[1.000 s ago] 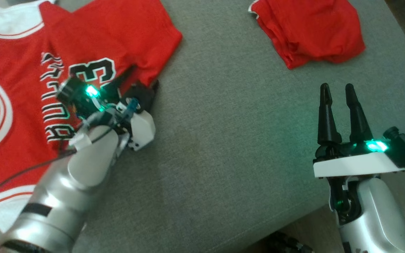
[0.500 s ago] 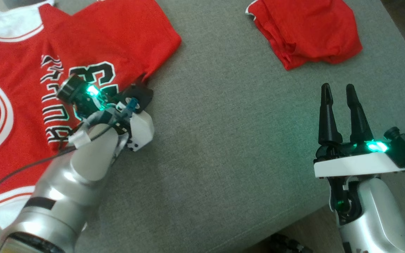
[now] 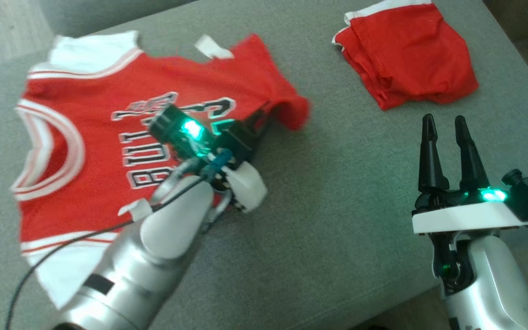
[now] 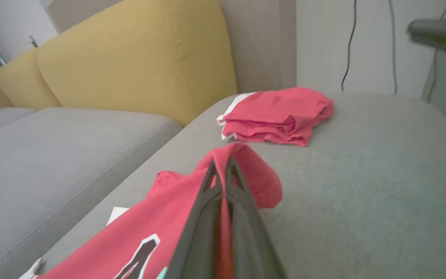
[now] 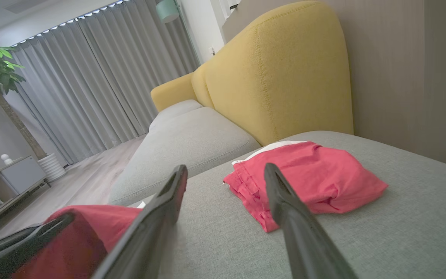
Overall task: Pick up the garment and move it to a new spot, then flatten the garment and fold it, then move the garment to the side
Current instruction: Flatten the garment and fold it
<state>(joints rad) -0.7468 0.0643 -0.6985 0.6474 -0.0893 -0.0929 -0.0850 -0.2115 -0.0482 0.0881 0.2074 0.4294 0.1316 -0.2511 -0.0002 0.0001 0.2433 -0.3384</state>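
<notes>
On the wrist view, left claw (image 4: 221,166) pinches jersey (image 4: 168,217).

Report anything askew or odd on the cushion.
The jersey lies crooked, one corner pinched into a raised hump by the shut left gripper. The folded red garment farther right looks tidy.

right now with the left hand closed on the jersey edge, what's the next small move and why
Probably lift the left hand a little and draw the jersey toward the bare middle of the grey cushion. It is shut on the jersey's edge, which is raised off the cushion while the rest lies spread. The right hand is open, apart, holding nothing.
</notes>
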